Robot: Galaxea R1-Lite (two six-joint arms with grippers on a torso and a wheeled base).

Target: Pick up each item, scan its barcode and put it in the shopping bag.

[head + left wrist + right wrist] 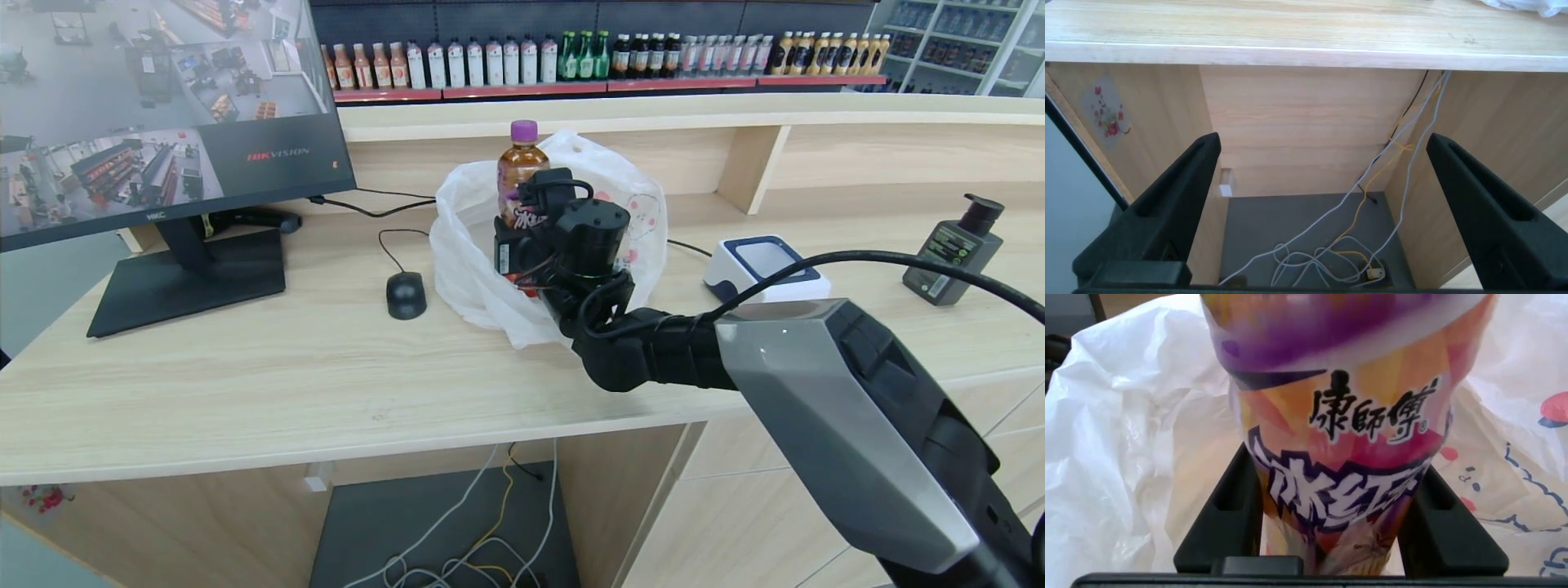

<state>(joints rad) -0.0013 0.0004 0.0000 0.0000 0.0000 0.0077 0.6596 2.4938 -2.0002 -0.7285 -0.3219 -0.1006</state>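
A long wooden counter [326, 367] has a big monitor [155, 106] on its left side. In the middle sits the white shopping bag [473, 269] with its top open. The right gripper [1335, 506] squeezes a tea bottle [520, 167] with a purple cap, held upright in the bag's open top. The left gripper [1323, 143] is held in front of the counter edge, fingers spread wide, holding nothing. A small scanner [763, 269] sits right of the bag, and a black mouse [406, 294] left of it.

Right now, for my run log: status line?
right gripper shut on purple-capped amber bottle; at mouth of white plastic bag; left gripper open
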